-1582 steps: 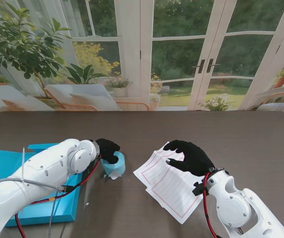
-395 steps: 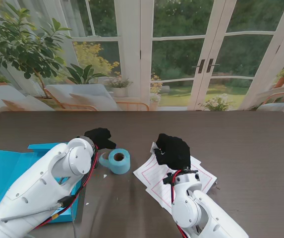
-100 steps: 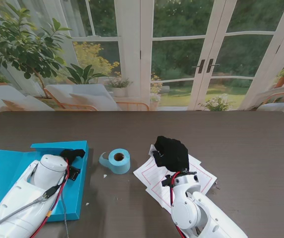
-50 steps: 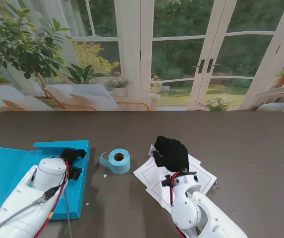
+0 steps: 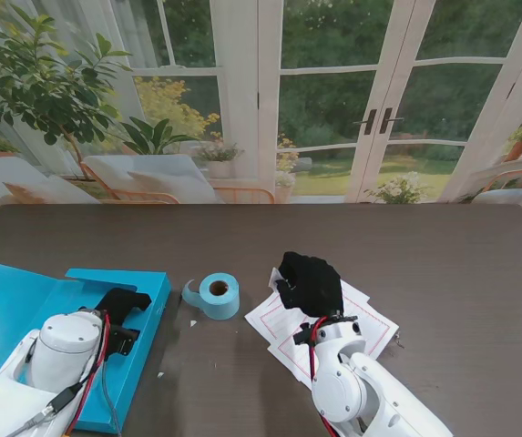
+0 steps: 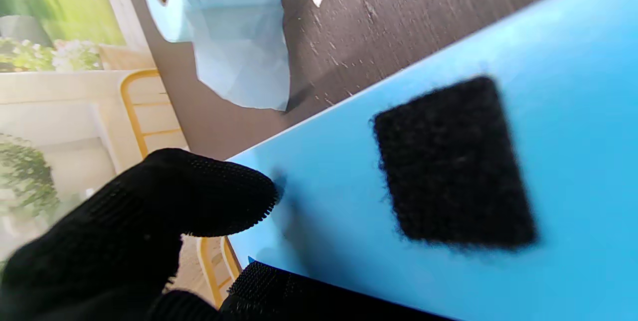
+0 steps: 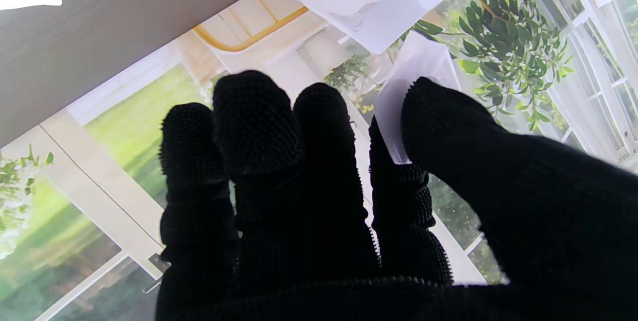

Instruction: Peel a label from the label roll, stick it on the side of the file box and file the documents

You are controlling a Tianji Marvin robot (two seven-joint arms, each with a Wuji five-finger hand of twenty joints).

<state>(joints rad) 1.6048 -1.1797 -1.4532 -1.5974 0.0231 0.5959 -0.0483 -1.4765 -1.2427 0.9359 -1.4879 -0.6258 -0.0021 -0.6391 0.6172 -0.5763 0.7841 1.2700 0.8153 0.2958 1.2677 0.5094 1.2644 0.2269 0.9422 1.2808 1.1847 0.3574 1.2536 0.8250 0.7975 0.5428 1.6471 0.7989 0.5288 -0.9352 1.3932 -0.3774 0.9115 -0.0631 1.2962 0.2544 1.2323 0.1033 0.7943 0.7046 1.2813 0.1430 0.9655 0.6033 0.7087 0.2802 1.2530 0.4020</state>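
At left counter edge: left hand (image 5: 122, 304) gripping bright blue plastic file box (image 5: 142, 341) | right hand (image 5: 310, 283) pinching white label (image 7: 413, 91) | risk: label curling, sticking to glove

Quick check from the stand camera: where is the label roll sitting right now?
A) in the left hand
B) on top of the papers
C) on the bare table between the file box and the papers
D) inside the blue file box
C: the label roll stands on the dark table, with the file box on its left and the papers on its right, touching neither.
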